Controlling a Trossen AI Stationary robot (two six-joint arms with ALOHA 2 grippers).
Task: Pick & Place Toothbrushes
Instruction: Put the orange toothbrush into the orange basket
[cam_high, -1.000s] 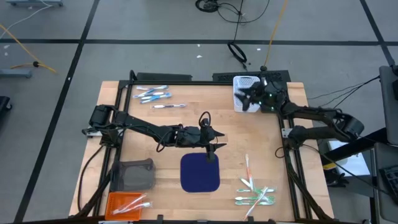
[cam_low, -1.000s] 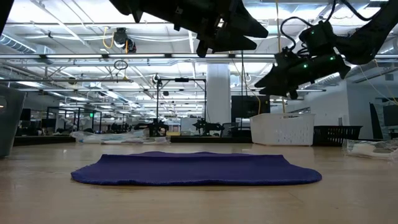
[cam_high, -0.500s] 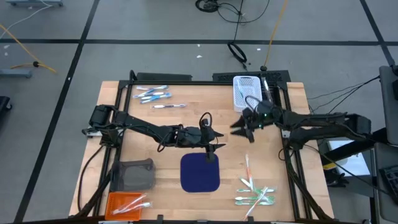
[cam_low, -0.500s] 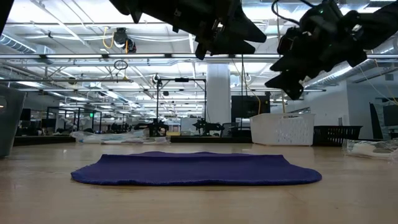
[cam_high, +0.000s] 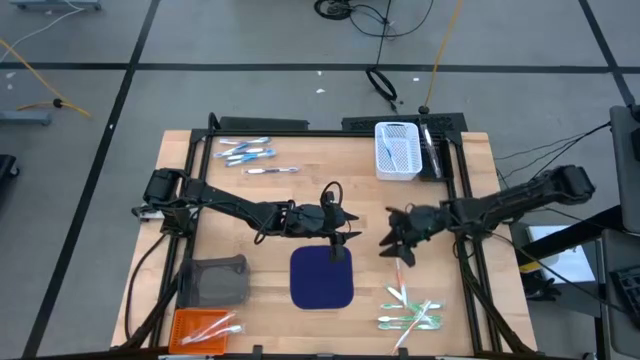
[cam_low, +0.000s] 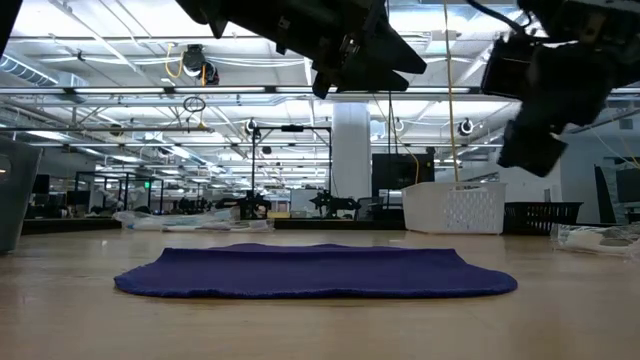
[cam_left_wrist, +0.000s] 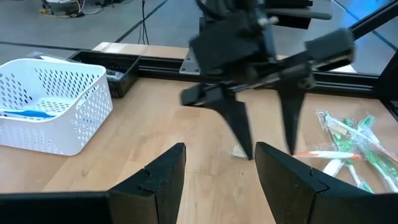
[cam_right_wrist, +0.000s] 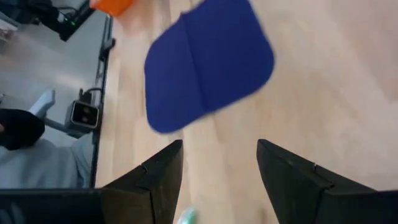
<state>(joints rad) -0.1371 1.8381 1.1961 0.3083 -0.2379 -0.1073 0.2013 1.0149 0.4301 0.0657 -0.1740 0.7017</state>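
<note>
The right gripper (cam_high: 398, 240) is held above the wooden surface (cam_high: 300, 200), just right of the navy mat (cam_high: 322, 277) and above the pile of green, white and orange-pink toothbrushes (cam_high: 410, 305) lying near the surface's front right corner; its fingers (cam_left_wrist: 239, 127) are spread apart with nothing between them, as is seen from the left wrist view. The left gripper (cam_high: 340, 232) is held over the far edge of the mat, its fingers (cam_left_wrist: 161, 177) likewise parted and empty. A second group of blue-and-white toothbrushes (cam_high: 246, 152) is laid near the far left corner of the surface, well apart from both grippers. A white basket (cam_high: 397, 150) is set at the far right, with a blue-and-white toothbrush (cam_left_wrist: 28, 113) seen inside it. An orange tray (cam_high: 200, 326) and a grey bin (cam_high: 218, 281) are placed at the front left.
</note>
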